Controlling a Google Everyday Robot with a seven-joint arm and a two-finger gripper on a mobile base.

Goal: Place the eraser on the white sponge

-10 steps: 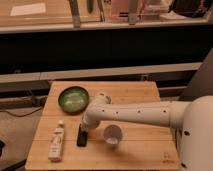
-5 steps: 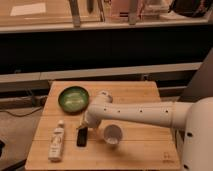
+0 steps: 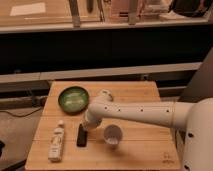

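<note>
Wooden table (image 3: 145, 150): jaws (image 3: 86, 126) above eraser (image 3: 81, 136); labels unreadable.

White tubular arm (image 3: 145, 111), small dark dots, jaws hidden

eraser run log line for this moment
tool: over top end of eraser | eraser: flat on table | white cup: right of eraser | sponge: not visible

arm: reaching left from right edge, elbow bent down | gripper (image 3: 86, 125): low, pointing down
</note>
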